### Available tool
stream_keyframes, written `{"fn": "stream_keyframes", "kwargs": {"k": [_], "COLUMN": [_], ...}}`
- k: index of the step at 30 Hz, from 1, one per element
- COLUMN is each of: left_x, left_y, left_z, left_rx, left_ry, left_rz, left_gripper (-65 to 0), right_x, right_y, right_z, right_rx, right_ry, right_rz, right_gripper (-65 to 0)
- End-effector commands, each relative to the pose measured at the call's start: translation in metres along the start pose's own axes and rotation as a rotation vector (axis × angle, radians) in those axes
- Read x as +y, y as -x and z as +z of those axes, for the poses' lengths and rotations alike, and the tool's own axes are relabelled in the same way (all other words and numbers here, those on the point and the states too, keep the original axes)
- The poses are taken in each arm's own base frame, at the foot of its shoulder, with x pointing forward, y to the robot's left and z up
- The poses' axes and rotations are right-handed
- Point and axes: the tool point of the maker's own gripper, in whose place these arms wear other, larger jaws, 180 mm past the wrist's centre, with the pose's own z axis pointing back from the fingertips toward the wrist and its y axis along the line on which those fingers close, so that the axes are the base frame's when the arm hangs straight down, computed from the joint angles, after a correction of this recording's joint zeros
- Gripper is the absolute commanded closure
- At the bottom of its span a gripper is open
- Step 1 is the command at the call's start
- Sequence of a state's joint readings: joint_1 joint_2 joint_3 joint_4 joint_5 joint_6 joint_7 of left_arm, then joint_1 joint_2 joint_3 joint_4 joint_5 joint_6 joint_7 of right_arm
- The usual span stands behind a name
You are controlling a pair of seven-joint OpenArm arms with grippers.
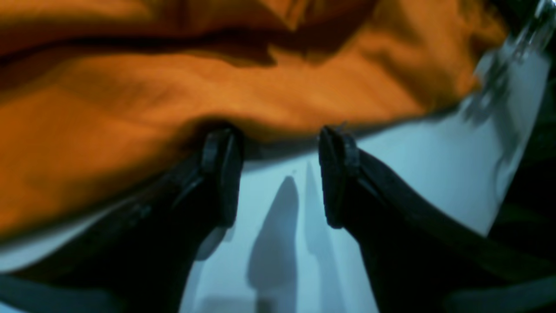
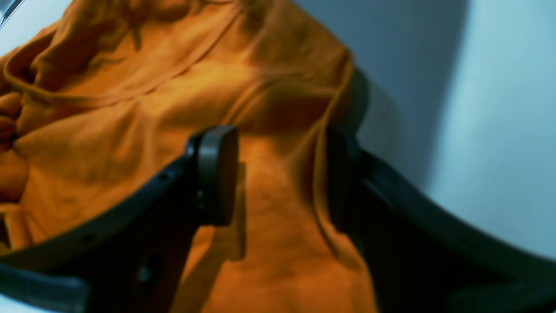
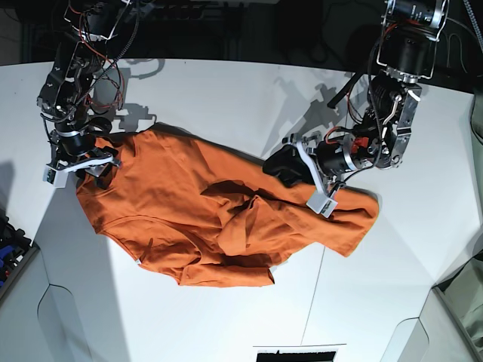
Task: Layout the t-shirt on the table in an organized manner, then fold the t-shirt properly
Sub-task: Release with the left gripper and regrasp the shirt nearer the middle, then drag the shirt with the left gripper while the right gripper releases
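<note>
The orange t-shirt lies crumpled on the white table, with a bunched fold near its middle and one part stretching right. My left gripper is open at the shirt's upper right edge. In the left wrist view its fingertips touch the hem of the t-shirt, with bare table between them. My right gripper is at the shirt's far left corner. In the right wrist view the gripper is open and straddles a raised fold of the t-shirt.
A thin dark seam runs toward the table's front edge. A tray with dark items sits off the table's left side. A black label marks the front edge. Cables and arm bases stand along the back.
</note>
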State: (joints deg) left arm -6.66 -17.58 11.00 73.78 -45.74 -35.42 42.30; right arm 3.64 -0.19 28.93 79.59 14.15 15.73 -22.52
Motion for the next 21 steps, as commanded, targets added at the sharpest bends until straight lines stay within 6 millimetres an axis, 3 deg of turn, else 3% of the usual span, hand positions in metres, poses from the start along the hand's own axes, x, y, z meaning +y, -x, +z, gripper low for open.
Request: {"fn": "stream_keyframes", "kwargs": {"k": [1,4,5,8,12,15,21], "left_x": [0.006,0.003,0.002,-0.001,-0.010,-0.013,-0.037], "left_y": [0.002,0.006,0.005,0.001,-0.009,-0.028,-0.051], "left_z": [-0.001,-0.010,-0.012,-0.014,-0.010,0.004,0.057], "left_rx": [0.028,0.029,0.020,-0.003,-0.050,-0.113,-0.164], "left_ry": [-0.019,-0.008,-0.007,-0.002,0.056,0.092,0.134], "left_rz": [-0.001,0.030,0.030,0.013,-0.028,0.009,-0.107], "left_gripper": [-31.6,-29.6,-24.6,-1.1,0.0,0.0,0.0], "right_x": [0.009,0.018,0.021,0.027,0.033,0.037,0.041], "right_y": [-0.004,-0.001,-0.001,-0.001,-0.002,-0.009,-0.036], "right_z": [-0.002,-0.004,-0.004,-0.005,-0.003,0.005,0.058], "right_rx": [0.000,0.008,0.010,0.004,0.004,-0.013,-0.136], "right_ry": [-0.026,-0.049,-0.054,-0.073,-0.121,-0.156,-0.239], "right_rz": [0.009,0.026,0.031,0.050,0.107,0.136,0.127], "right_gripper": [-31.1,-20.3,-14.6,0.0,0.0,0.0,0.0]}}
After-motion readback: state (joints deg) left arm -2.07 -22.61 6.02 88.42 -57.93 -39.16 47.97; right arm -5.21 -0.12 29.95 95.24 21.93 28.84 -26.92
